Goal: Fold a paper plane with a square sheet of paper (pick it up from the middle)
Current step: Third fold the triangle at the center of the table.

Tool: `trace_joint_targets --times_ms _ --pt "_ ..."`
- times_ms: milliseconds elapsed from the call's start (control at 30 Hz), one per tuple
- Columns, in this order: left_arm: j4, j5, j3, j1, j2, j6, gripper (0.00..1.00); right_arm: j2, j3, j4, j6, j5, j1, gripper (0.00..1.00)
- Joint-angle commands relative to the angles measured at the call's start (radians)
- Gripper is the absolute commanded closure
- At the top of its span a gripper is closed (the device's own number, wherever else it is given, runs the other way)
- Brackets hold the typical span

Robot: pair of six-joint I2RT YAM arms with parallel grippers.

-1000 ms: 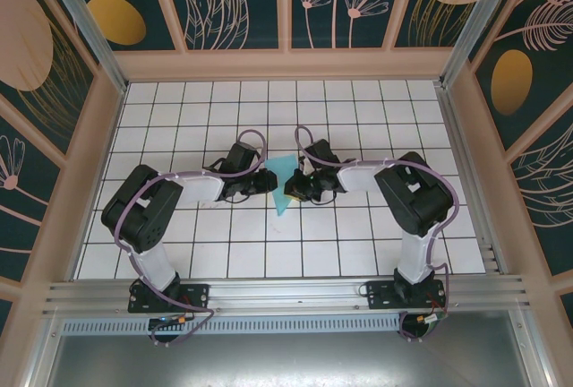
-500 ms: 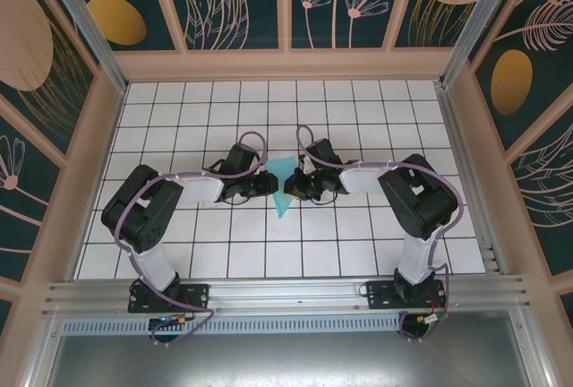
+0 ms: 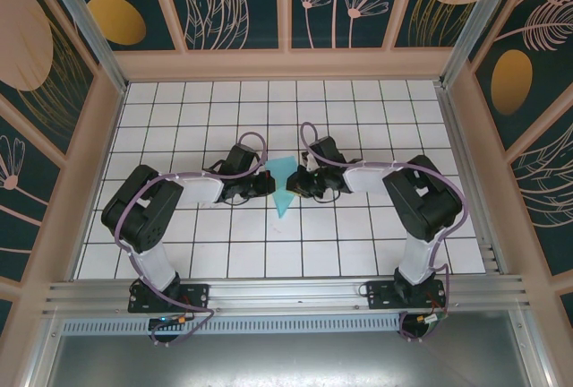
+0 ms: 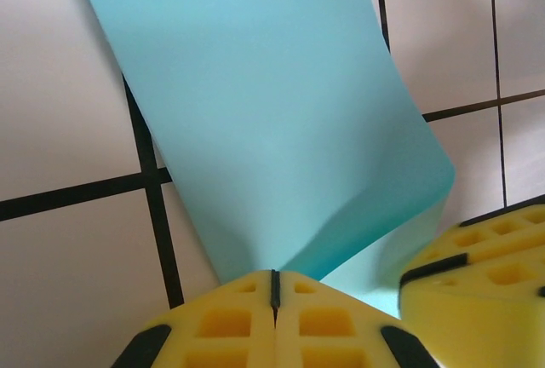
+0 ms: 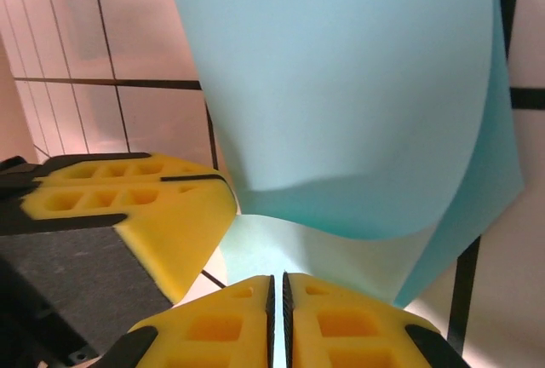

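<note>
Seen from above, two robot arms are reaching inward and meeting at the centre of the frame, over a white gridded desk (image 3: pixel 358 244). A light-blue sheet of paper (image 3: pixel 285 195), partly folded and tapering to a point toward the lower centre, is sitting between them. The left gripper (image 3: pixel 269 183) is pinching the sheet's edge, with its yellow jaws pressed together on it in the left wrist view. The right gripper (image 3: pixel 299 181) is showing jaws slightly open, near a lower layer of the curling sheet but not clamped on it.
</note>
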Motion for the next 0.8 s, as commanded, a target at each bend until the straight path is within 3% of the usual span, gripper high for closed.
trace_joint_targets --times_ms 0,767 --pt "-0.008 -0.024 0.018 0.002 0.011 0.017 0.95 -0.023 -0.004 0.002 -0.050 0.006 -0.006 0.86" --pt "-0.005 -0.024 0.039 0.002 0.044 0.017 0.96 0.057 0.007 -0.061 -0.066 0.069 -0.020 0.86"
